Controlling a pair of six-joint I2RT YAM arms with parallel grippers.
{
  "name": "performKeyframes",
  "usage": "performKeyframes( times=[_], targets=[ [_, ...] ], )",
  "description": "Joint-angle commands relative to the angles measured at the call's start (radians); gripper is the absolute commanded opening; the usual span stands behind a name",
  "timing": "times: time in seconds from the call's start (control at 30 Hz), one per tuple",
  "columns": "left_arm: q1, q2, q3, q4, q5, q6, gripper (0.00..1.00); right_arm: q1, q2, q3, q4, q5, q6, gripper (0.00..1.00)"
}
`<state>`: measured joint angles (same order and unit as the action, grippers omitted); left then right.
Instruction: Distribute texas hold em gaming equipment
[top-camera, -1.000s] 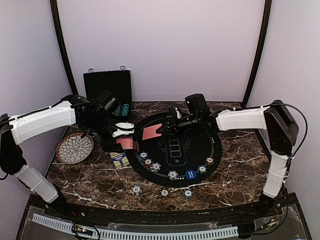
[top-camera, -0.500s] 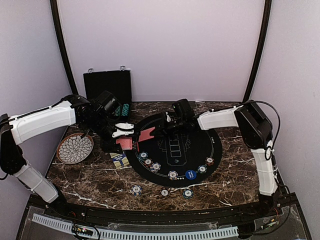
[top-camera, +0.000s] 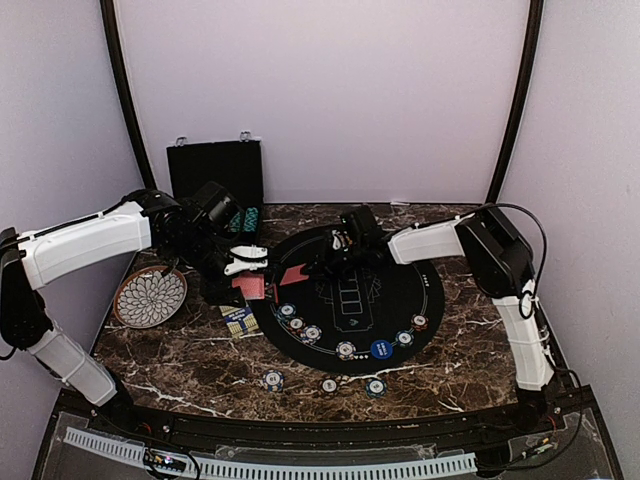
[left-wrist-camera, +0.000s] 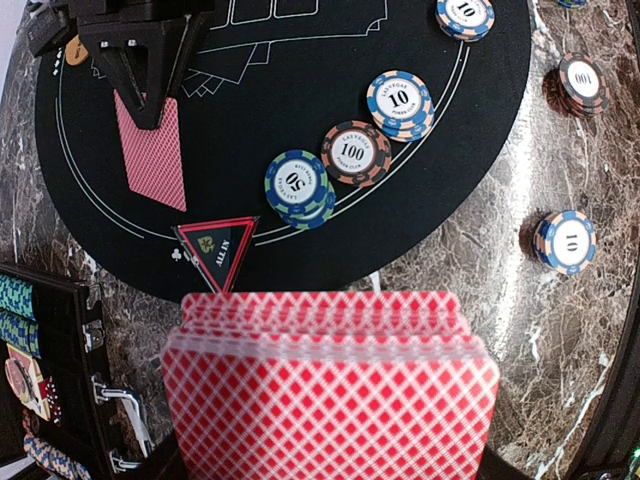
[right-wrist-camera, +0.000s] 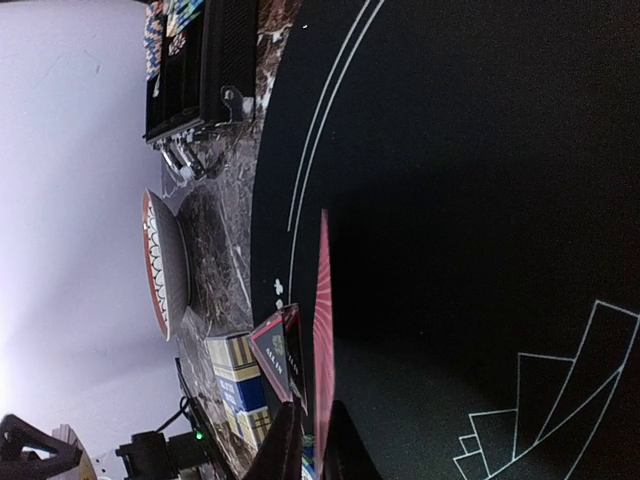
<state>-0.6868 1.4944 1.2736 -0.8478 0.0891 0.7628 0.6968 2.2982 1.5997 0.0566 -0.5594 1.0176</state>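
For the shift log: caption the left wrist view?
Left jaws grip the red-backed deck; right jaws pinch a single card over the black mat, chips alongside.

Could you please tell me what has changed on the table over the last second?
The right pincer carried its single red card leftward and slightly toward the near side, over the black mat, ending close to the mat's left edge; it is still pinching the card. The left pincer kept its grip on the deck and did not move. The chips, plate and case stayed put.
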Motion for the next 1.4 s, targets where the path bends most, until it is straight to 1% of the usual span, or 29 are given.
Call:
performKeyframes(
  times=[0.0, 0.07, 0.13, 0.23, 0.33, 0.43, 0.7, 1.07, 1.37],
  targets=[
    [0.006, -0.042, 0.001, -0.022, 0.018, -0.006, 0.26, -0.007, 0.009, -0.009, 0.006, 0.029, -0.010, 0.24],
    [0.005, -0.042, 0.002, -0.023, 0.019, -0.008, 0.26, -0.006, 0.001, -0.007, -0.036, 0.041, -0.036, 0.39],
    [0.006, -0.041, 0.003, -0.023, 0.021, -0.008, 0.25, -0.005, -0.012, -0.004, -0.105, 0.072, -0.070, 0.49],
    [0.005, -0.038, 0.005, -0.024, 0.024, -0.008, 0.25, -0.004, -0.031, 0.001, -0.187, 0.131, -0.124, 0.59],
    [0.004, -0.036, 0.008, -0.026, 0.029, -0.009, 0.25, 0.000, -0.037, 0.024, -0.276, 0.180, -0.177, 0.64],
    [0.005, -0.032, 0.011, -0.026, 0.029, -0.010, 0.25, 0.001, -0.033, 0.029, -0.292, 0.189, -0.186, 0.65],
    [0.006, -0.023, 0.023, -0.037, 0.028, -0.013, 0.24, 0.013, 0.037, 0.105, -0.301, 0.145, -0.180, 0.64],
    [0.005, -0.029, 0.023, -0.038, 0.023, -0.012, 0.23, 0.068, 0.114, 0.168, -0.240, 0.058, -0.104, 0.63],
    [0.006, -0.038, 0.014, -0.035, 0.022, -0.013, 0.23, 0.078, 0.157, 0.257, -0.232, 0.033, -0.086, 0.62]
  ],
)
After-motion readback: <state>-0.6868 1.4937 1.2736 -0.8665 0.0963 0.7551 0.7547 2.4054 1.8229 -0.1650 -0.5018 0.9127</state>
